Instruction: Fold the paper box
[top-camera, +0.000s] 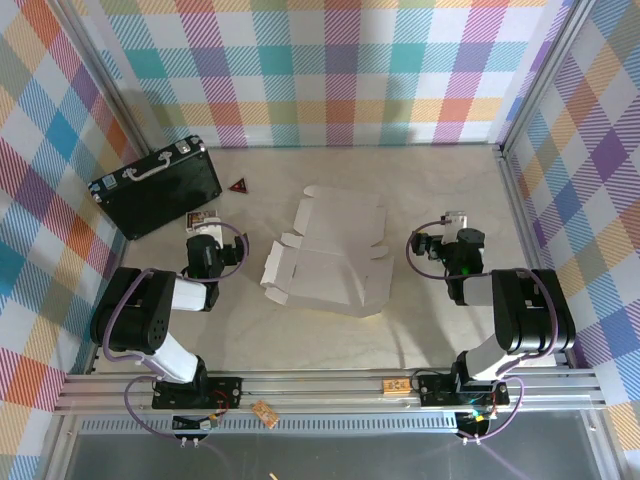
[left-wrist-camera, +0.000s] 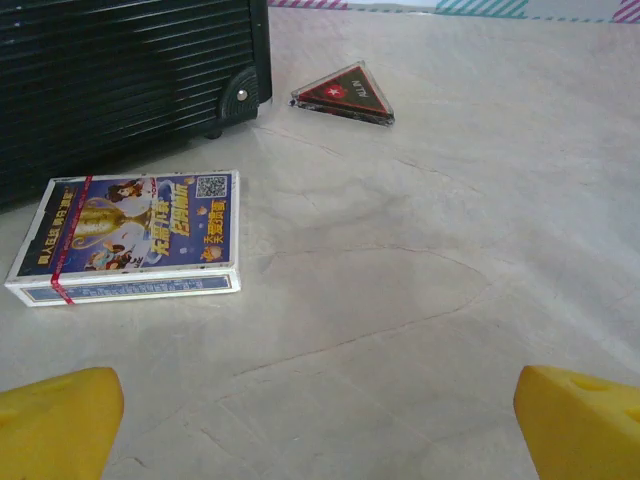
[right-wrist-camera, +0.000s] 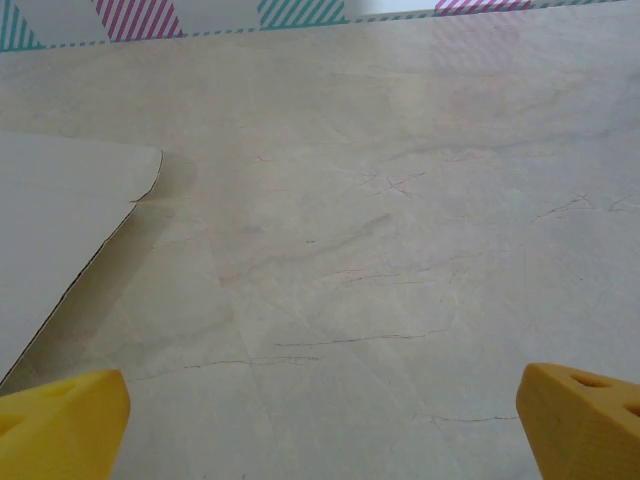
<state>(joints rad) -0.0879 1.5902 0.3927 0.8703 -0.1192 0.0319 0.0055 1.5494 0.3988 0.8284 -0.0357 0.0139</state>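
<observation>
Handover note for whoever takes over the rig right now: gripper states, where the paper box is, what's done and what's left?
Left gripper: open, empty, fingers over bare table, facing a card pack and the black case.
Right gripper: open, empty, just right of the box's edge.
Paper box: lying spread out, white side up, mid-table between the arms, touched by neither.
Done: no fold that I can see.
Left: the whole fold, probably raising the walls and tucking in the flaps.
</observation>
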